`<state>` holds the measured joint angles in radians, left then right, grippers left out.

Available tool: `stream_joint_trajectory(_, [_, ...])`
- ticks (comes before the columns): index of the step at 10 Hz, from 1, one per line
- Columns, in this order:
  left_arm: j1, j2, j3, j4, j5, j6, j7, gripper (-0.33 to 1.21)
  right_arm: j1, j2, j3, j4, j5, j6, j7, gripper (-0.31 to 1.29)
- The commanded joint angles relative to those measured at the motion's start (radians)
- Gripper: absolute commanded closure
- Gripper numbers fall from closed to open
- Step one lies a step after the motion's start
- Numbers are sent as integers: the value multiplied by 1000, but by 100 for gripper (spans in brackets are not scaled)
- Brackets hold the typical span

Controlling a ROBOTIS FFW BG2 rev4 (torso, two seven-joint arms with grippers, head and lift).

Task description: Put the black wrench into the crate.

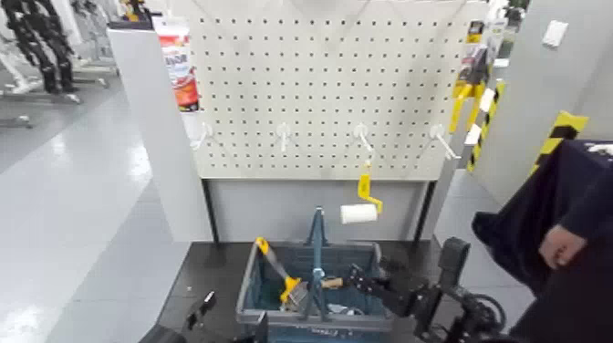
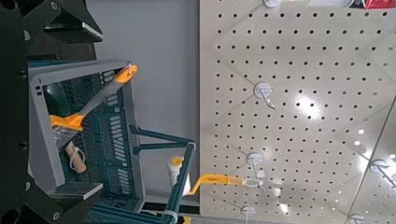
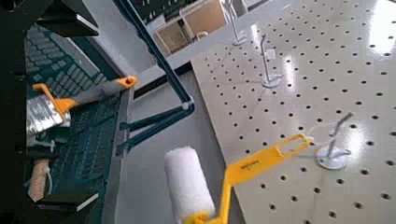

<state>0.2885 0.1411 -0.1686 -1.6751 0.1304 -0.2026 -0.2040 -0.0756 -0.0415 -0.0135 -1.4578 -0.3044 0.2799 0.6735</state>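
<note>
Blue-grey plastic walls the crate [image 1: 244, 290], which stands on the dark worktop [image 1: 196, 283] below the pegboard [image 1: 319, 91], and we judge that we are at the release: our right tool [image 3: 97, 116] is spread wide over its right-hand part, with nothing between the fingers. We cannot pick out the black wrench with certainty; a silvery shape [image 1: 345, 310] low in the crate, near a wooden handle [image 1: 331, 283], may be its head. If so, the placing is all but done, and our next move is to lift clear, jaws kept apart, once we are sure that nothing catches. The upright bar handle [image 1: 317, 228] is the edge to mind on one side, the thick rim on the other, and the hanging paint roller [image 1: 359, 213] narrows the way up towards the board. The yellow-handled brush [image 1: 276, 265] leans to the left of the bar. Our left tool [image 2: 101, 112] waits by the crate's left part, also apart and empty.
</note>
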Motion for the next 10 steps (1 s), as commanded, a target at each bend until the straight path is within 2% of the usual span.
stream_joint_trajectory(1, [5,-2,4,-2,0,-1,-2,18,178,5,29,-205,61,-185,-227,9])
stream_joint_trajectory(2, [8,-2,8,-3,0,-1,-2,18,260,12,44,-274,79,-258,-347,9])
stream_joint_trajectory(3, [12,-2,11,-5,0,-3,-2,18,319,17,49,-314,100,-303,-416,8])
stream_joint_trajectory(4, [14,-2,12,-6,0,-3,-2,18,378,19,63,-335,93,-361,-477,7])
stream_joint_trajectory(6, [18,-2,18,-8,0,-3,-2,18,487,17,67,-391,108,-427,-532,8])
stream_joint_trajectory(7, [20,-2,21,-9,0,-1,-2,18,530,17,76,-420,126,-424,-571,8])
stream_joint_trajectory(9, [21,0,26,-12,0,6,-5,18,583,19,93,-440,173,-476,-617,8])
stream_joint_trajectory(10, [23,-2,27,-14,0,8,-5,18,599,15,101,-446,173,-478,-629,8])
